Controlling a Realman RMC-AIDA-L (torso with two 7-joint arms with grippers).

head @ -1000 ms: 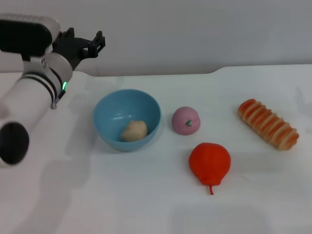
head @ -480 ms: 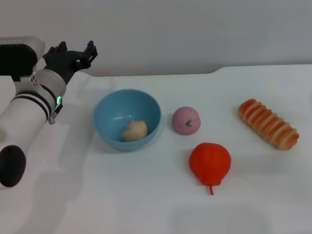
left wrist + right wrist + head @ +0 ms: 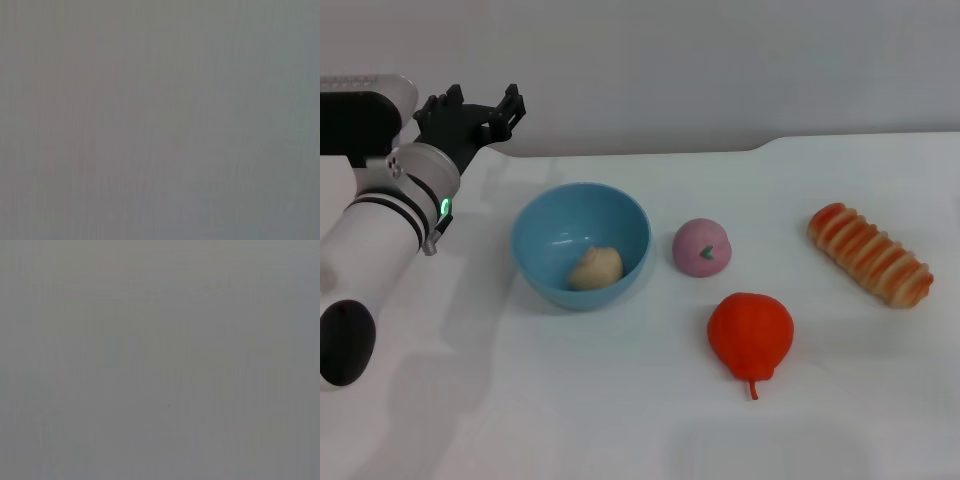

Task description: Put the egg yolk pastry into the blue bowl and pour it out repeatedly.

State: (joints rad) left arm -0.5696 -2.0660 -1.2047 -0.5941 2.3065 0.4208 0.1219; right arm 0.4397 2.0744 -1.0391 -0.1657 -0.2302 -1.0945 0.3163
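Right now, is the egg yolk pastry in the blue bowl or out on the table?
In: the egg yolk pastry lies inside the upright blue bowl.

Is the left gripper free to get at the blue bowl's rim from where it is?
Probably yes: the left gripper, open and empty, is raised behind and left of the blue bowl, with bare table between.

Looks like a lab or test bench, not a home: plain white table (image 3: 620, 420) against a bare grey wall (image 3: 720, 60), toy food props laid out spaced apart – red pear (image 3: 750, 335), pink ball (image 3: 701, 247), striped bread roll (image 3: 870, 254). Both wrist views show only flat grey.
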